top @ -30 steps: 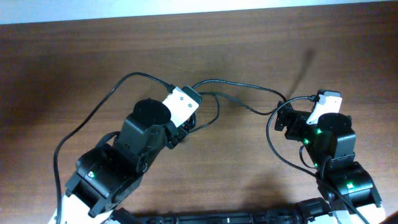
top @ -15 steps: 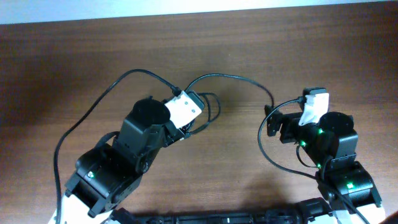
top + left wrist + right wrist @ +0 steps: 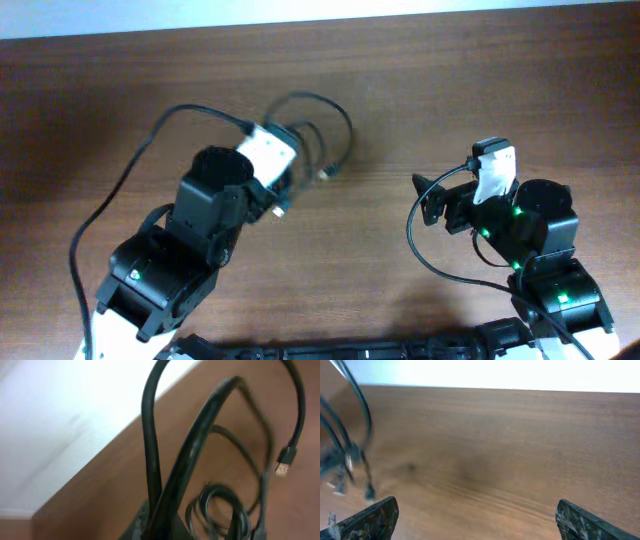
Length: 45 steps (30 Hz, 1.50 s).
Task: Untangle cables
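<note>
The cables are thin black cords, blurred, looped just beyond my left gripper, left of the table's middle. In the left wrist view my left gripper is shut on the cables, which arch up from the jaws. A metal-tipped plug dangles at the right, and a small coil hangs lower down. My right gripper points left, wide open, well apart from the cords. Its fingertips frame bare wood, with the cables blurred at the far left.
A thicker black arm cable arcs round the left arm. Another arm cable loops beside the right arm. The brown wooden table ends at a pale back edge at the top.
The cord that ran between both grippers has left the right gripper, which opened fully and turned left. My left gripper has swung up and left, carrying the cables with it.
</note>
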### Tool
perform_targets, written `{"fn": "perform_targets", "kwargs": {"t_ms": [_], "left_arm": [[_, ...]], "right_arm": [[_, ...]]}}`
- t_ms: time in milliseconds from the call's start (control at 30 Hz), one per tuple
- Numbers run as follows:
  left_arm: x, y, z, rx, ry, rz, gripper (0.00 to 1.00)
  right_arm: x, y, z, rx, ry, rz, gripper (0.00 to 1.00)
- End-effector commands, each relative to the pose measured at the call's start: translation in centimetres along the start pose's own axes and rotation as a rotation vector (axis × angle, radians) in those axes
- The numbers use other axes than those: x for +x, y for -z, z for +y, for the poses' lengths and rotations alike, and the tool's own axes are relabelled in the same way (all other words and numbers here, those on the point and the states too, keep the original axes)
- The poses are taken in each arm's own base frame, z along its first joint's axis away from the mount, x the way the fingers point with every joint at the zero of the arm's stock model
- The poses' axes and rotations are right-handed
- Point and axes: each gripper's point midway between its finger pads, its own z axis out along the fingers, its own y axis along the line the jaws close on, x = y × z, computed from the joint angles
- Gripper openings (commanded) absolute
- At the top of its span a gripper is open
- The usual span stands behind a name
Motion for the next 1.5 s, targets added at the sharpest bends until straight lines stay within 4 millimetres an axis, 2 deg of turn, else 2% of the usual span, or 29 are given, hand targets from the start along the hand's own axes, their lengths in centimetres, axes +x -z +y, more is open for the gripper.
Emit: {"fn": "perform_targets", "kwargs": {"t_ms": [0, 100, 200, 233, 267, 400, 567, 633, 667, 767, 800, 900, 1000, 1067, 1167, 1200, 1267, 1333, 1467], "left_arm": [[-1.6, 1.8, -4.7, 0.281, -0.285, -0.151, 0.0], [-1.7, 2.5, -7.1, 0.408, -0.405, -0.213, 0.0], [-2.4, 3.7, -9.3, 0.512, -0.583, -0.342, 0.0], [-2.7, 3.9, -9.6, 0.522, -0.643, -0.384, 0.0], [-3.3, 3.9, -9.8, 0.52, -0.678, -0.422, 0.0], [-7.1, 3.4, -9.7, 0.477, -0.677, -0.571, 0.0], [-11.0, 3.1, -9.0, 0.398, -0.679, -0.716, 0.0], [-12.4, 3.4, -8.3, 0.348, -0.676, -0.768, 0.0], [-13.0, 3.7, -7.9, 0.324, -0.677, -0.792, 0.0], [-14.1, 4.1, -7.3, 0.291, -0.655, -0.831, 0.0], [-15.0, 4.7, -7.0, 0.306, -0.57, -0.858, 0.0], [-15.4, 5.7, -7.6, 0.347, -0.575, -0.913, 0.0], [-15.5, 5.7, -7.5, 0.339, -0.575, -0.918, 0.0], [-15.5, 5.7, -7.5, 0.341, -0.575, -0.918, 0.0], [-15.5, 5.6, -7.6, 0.343, -0.575, -0.916, 0.0], [-15.5, 5.4, -7.7, 0.349, -0.57, -0.911, 0.0], [-15.3, 5.1, -7.9, 0.365, -0.56, -0.896, 0.0], [-14.8, 4.8, -8.2, 0.383, -0.559, -0.875, 0.0], [-12.2, 3.8, -9.6, 0.478, -0.552, -0.766, 0.0]], "right_arm": [[-1.0, 0.1, 0.1, -0.01, -0.131, -0.04, 0.99], [-1.9, 0.1, 0.3, -0.027, -0.265, -0.073, 0.99], [-2.8, 0.3, 2.1, -0.133, -0.282, -0.092, 0.98], [-2.9, 0.3, 2.1, -0.138, -0.339, -0.094, 0.9], [-2.9, 0.3, 2.1, -0.142, -0.391, -0.089, 0.86], [-2.4, -0.4, 3.2, -0.214, -0.514, -0.026, 0.86], [-1.1, -2.4, 5.0, -0.331, -0.69, 0.114, 0.88], [-0.3, -3.3, 5.3, -0.348, -0.784, 0.184, 1.0], [0.3, -3.9, 5.3, -0.349, -0.819, 0.218, 0.99], [-0.2, -4.8, 7.0, -0.48, -0.796, 0.259, 0.99], [-0.3, -5.3, 7.7, -0.553, -0.781, 0.284, 0.99], [0.0, -5.7, 8.3, -0.601, -0.806, 0.324, 0.99], [-0.4, -5.5, 9.0, -0.656, -0.806, 0.338, 1.0], [-0.4, -5.4, 9.1, -0.663, -0.807, 0.341, 0.89], [-0.9, -5.0, 9.5, -0.702, -0.803, 0.339, 0.5], [-1.0, -4.9, 9.6, -0.713, -0.796, 0.338, 0.32], [-1.1, -4.9, 9.6, -0.711, -0.795, 0.335, 0.06], [-1.1, -5.1, 9.4, -0.697, -0.79, 0.323, 0.04], [-1.2, -5.6, 8.9, -0.668, -0.726, 0.275, 0.04]]}}
